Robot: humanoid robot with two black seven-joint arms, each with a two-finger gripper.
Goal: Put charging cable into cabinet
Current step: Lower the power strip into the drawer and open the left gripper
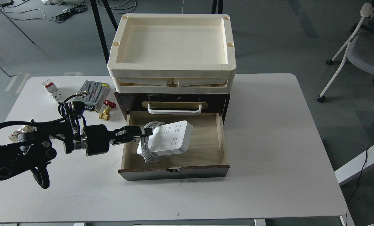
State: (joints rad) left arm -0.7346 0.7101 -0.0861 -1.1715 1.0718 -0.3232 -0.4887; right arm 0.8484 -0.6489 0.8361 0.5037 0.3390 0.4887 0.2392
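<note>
The charging cable (pixel 169 138), a white power strip with its thick white cord looped round the left end, is inside the pulled-out pale wood drawer (pixel 205 147) of the dark brown cabinet (pixel 174 102), low over the drawer floor. My left gripper (pixel 147 131) reaches in from the left over the drawer's left wall and is shut on the strip's cord end. The cabinet's upper drawer, with its white bar handle (pixel 174 109), is closed. My right gripper is out of view.
Cream plastic trays (pixel 172 50) are stacked on the cabinet. On the white table (pixel 268 157) to the left lie a silver mesh power-supply box (pixel 91 91), a red and brass valve (pixel 106 110), and small white adapter plugs (pixel 51 90). A chair (pixel 359 53) stands at the right.
</note>
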